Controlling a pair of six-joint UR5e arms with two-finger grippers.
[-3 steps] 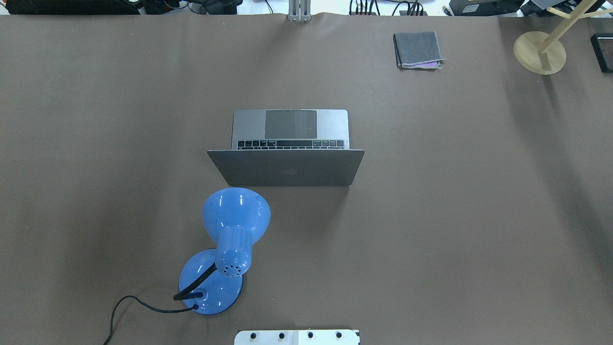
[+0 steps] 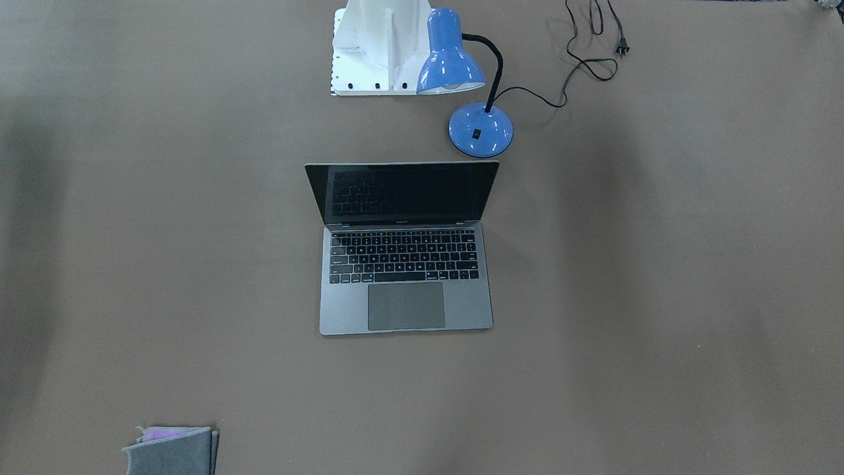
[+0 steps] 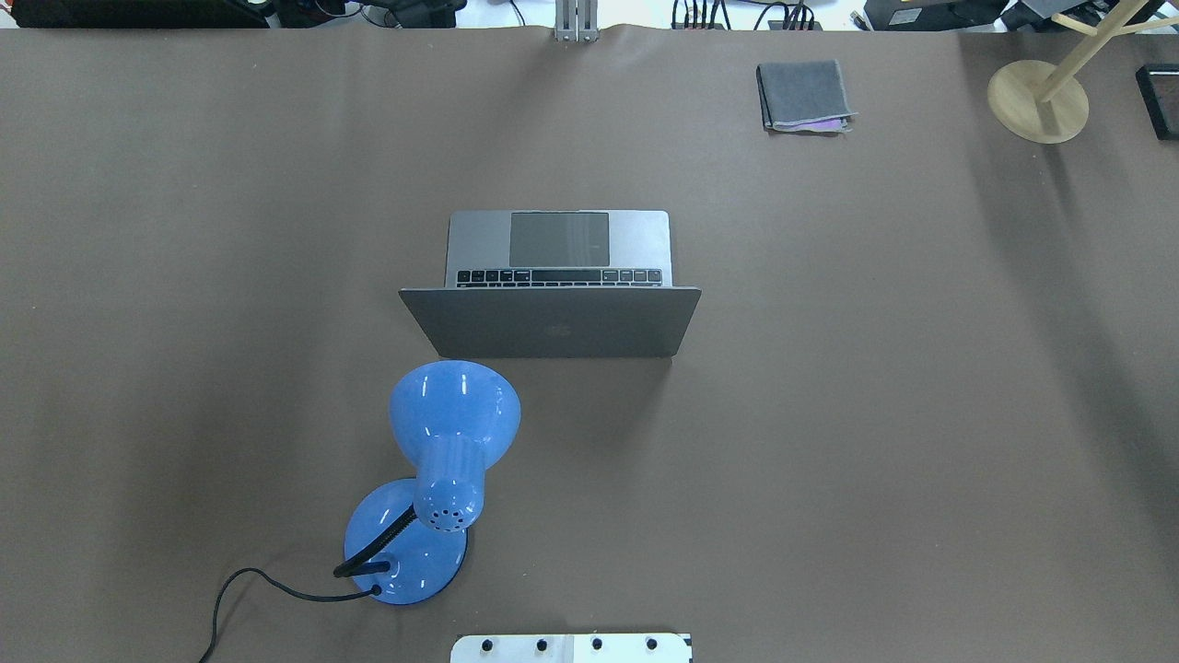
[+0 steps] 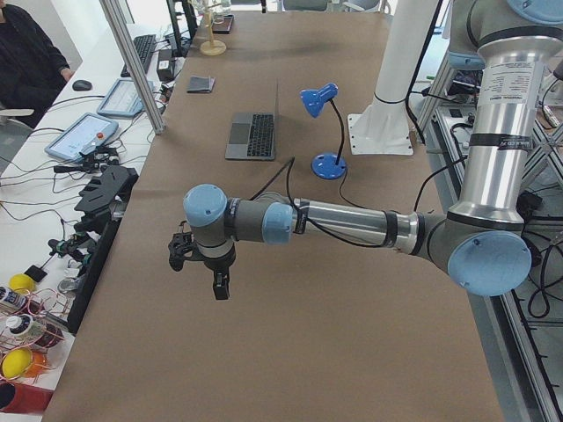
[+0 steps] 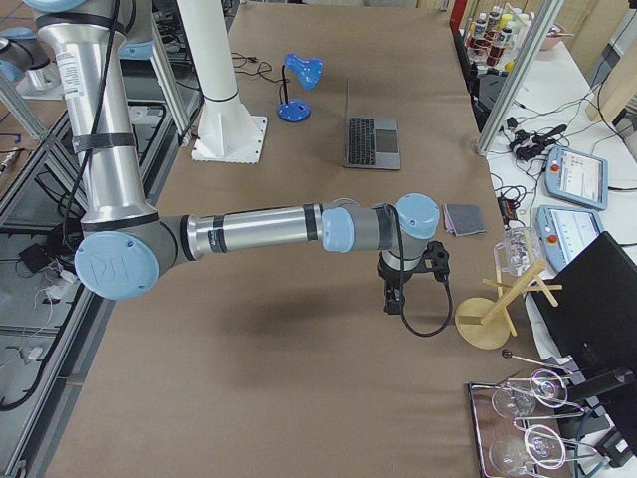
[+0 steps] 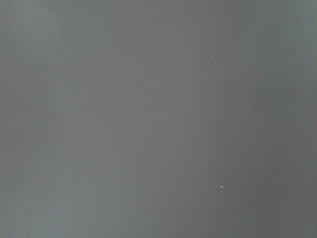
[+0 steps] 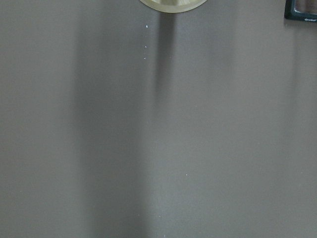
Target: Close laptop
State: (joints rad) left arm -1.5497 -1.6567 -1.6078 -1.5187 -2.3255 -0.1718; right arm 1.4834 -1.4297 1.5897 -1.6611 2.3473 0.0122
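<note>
The space-grey laptop (image 3: 553,322) stands open in the middle of the brown table, lid upright with its back toward the robot base. Its black keys and trackpad face the camera in the front-facing view (image 2: 405,251). It also shows in the exterior left view (image 4: 253,132) and the exterior right view (image 5: 370,139). My left gripper (image 4: 201,271) hangs over the table's left end, far from the laptop. My right gripper (image 5: 398,294) hangs over the right end. I cannot tell whether either is open or shut. The left wrist view shows only bare table.
A blue desk lamp (image 3: 442,460) with a black cord stands just behind the lid on the robot's left. A folded grey cloth (image 3: 803,95) lies at the far right. A wooden stand (image 3: 1038,99) is at the far right corner, near my right gripper.
</note>
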